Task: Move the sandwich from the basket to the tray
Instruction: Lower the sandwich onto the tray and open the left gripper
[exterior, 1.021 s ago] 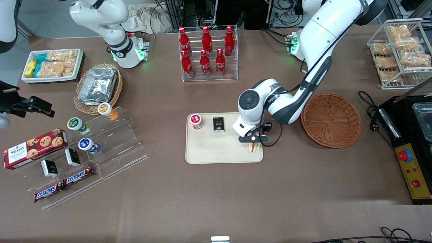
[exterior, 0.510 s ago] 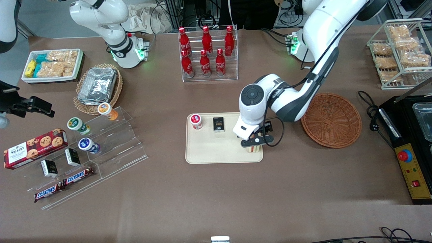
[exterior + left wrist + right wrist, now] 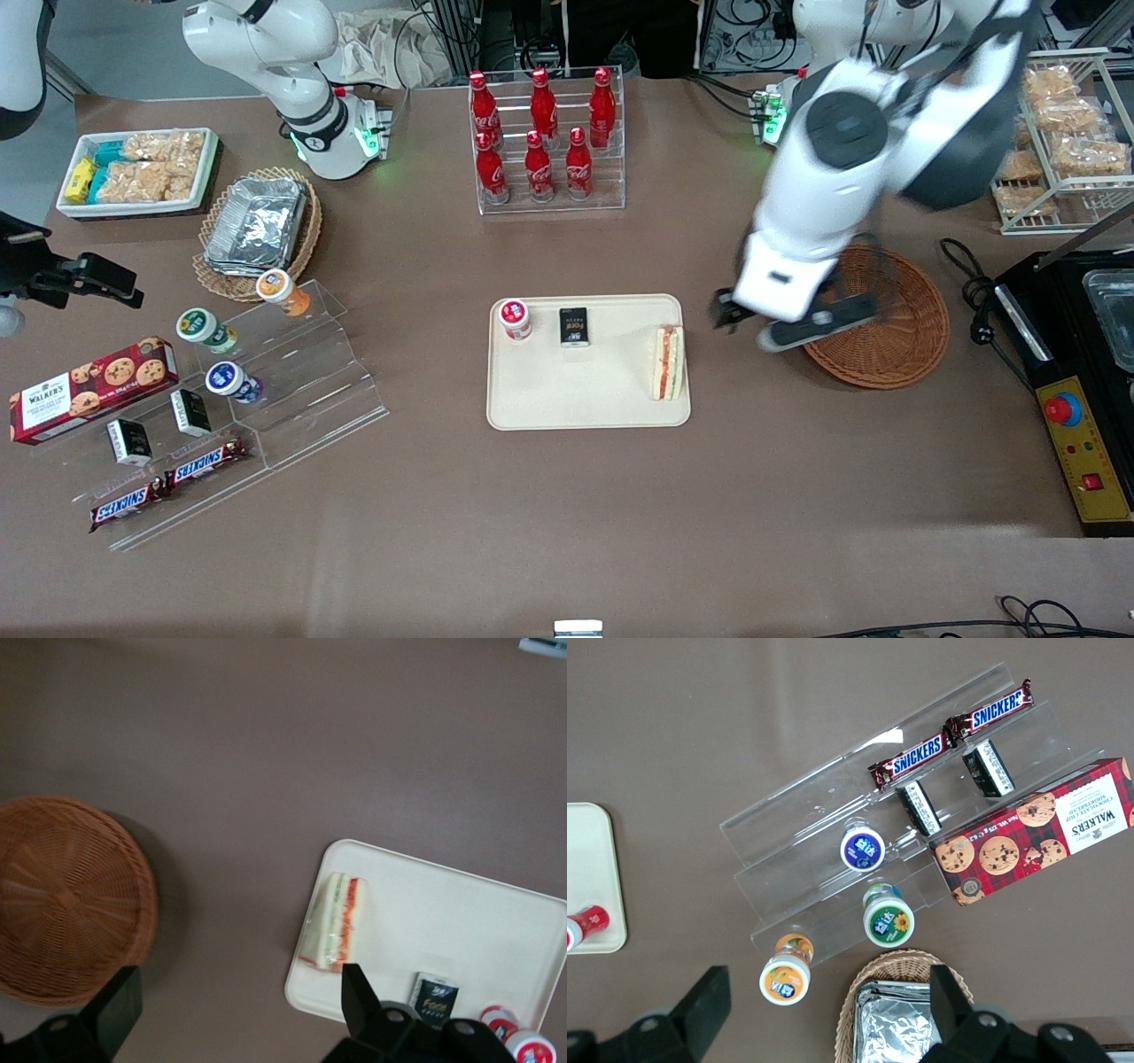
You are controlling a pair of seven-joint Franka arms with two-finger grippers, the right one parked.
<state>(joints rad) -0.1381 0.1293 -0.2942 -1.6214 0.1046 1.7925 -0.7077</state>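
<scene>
Looking from the front, the triangular white-bread sandwich with red and green filling (image 3: 667, 362) lies on the flat cream rectangular tray (image 3: 567, 399), hard against the rim nearest the working arm, so a nudge there could tip it onto the brown tabletop (image 3: 567, 514). The claw (image 3: 780, 323) hangs high at the tray's three o'clock, over the rim of the round reddish-brown wicker basket (image 3: 886, 328), holding nothing. A small red-capped jar (image 3: 515, 319) and a black packet (image 3: 574, 325) crowd the tray's twelve o'clock edge; its middle is open.

On the left wrist camera, the black fingers (image 3: 363, 1001) stand spread wide, sandwich and basket both well below them, bare tabletop between basket and tray, so the risk looks slight.
</scene>
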